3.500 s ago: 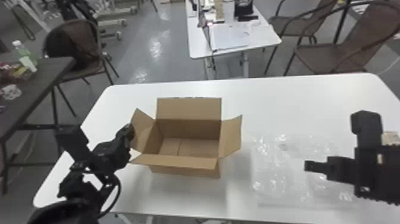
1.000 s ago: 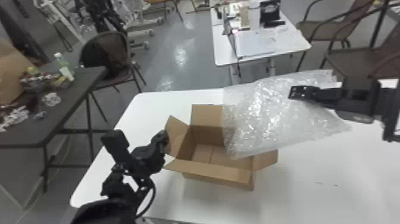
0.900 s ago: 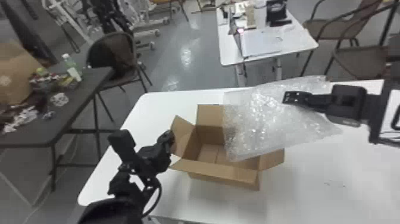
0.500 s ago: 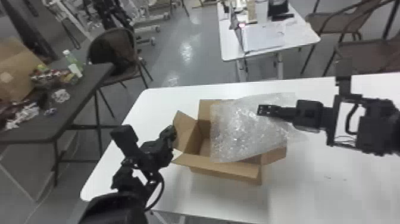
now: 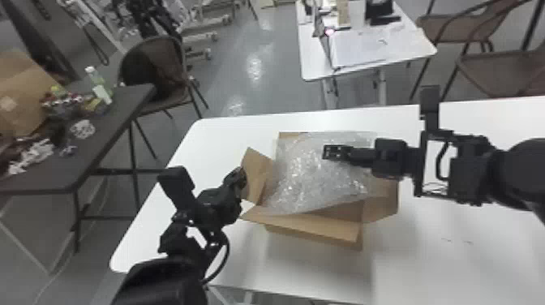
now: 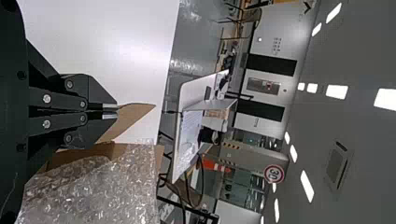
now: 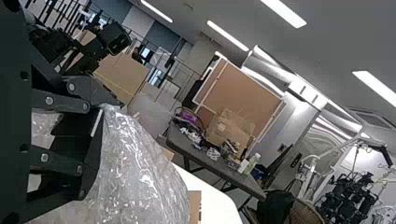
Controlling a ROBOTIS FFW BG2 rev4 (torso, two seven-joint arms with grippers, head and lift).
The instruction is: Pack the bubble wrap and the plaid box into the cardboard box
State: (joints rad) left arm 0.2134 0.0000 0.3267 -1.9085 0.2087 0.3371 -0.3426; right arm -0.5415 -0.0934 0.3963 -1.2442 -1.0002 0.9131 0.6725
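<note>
My right gripper [image 5: 327, 151] is over the cardboard box [image 5: 316, 229], shut on the bubble wrap [image 5: 320, 182]. The crumpled, clear sheet spreads across the opening and hides much of the inside. In the right wrist view, the right gripper [image 7: 102, 108] has its fingertips together at the wrap [image 7: 140, 177], which bulges out beside them. My left gripper [image 5: 242, 176] stands by the box's left flap, and in the left wrist view the left gripper [image 6: 110, 111] is shut, its tips at the edge of that flap [image 6: 128, 116]. The wrap [image 6: 112, 191] hangs beside it.
The box stands on a white table [image 5: 446, 259]. A dark side table [image 5: 117, 117] with a bottle and assorted items is at the left. Chairs and a smaller white table [image 5: 365, 48] stand behind.
The bubble wrap has come up off the table with my right gripper and travelled left over the box. The head view has shifted. My left gripper remains by the left flap.
</note>
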